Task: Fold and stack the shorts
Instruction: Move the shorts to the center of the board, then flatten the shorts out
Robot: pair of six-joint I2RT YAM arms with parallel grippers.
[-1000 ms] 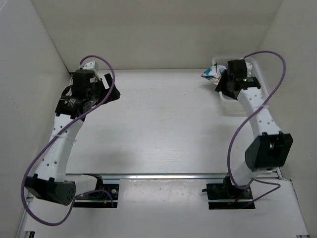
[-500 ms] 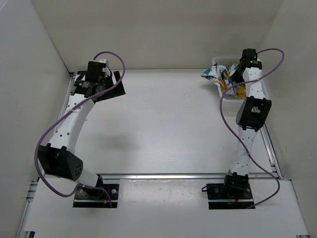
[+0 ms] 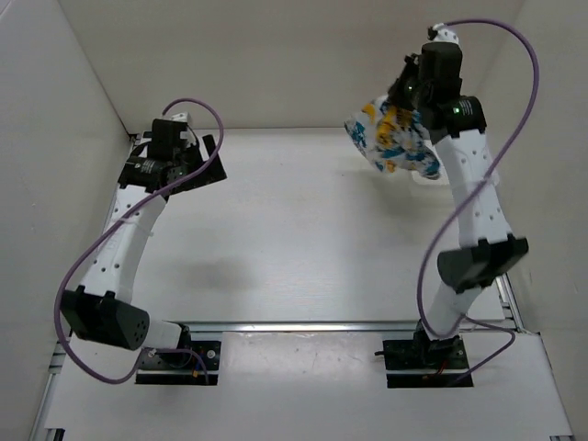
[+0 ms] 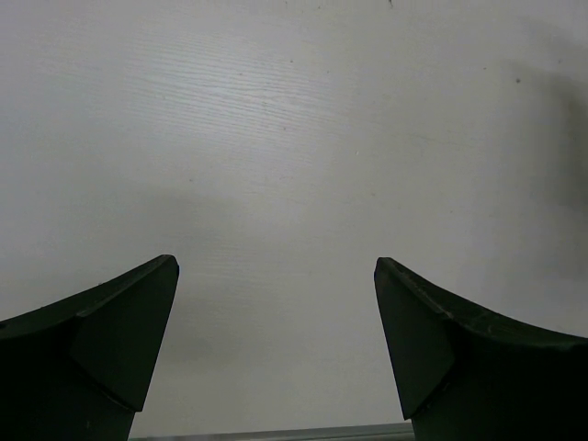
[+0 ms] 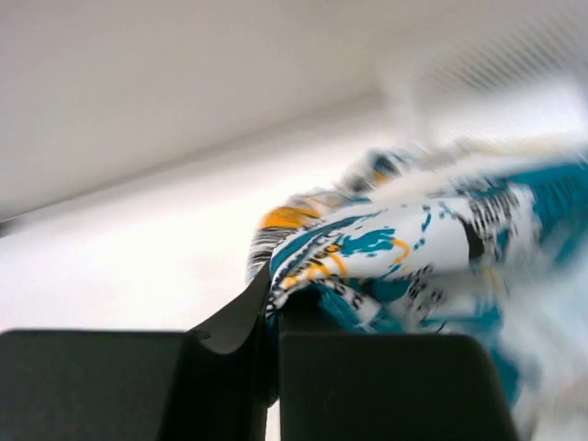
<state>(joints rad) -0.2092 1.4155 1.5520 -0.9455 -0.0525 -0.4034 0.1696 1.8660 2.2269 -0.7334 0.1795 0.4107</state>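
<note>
White tabletop (image 3: 303,239) and pale walls close in the scene. On the right gripper (image 5: 274,299), both dark fingers (image 5: 367,386) are pressed together on a fold of the shorts (image 5: 404,248). One pair can be counted, held clear of the table and hanging bunched above its far right corner, with one blurred mesh basket (image 5: 514,55) behind it in the wrist view. From above, the cloth's long axis runs from the clamp down and rightward, lower end toward the basket. The left gripper (image 4: 276,303) hangs near the far left corner, jaws spread wide over bare table, holding nothing
</note>
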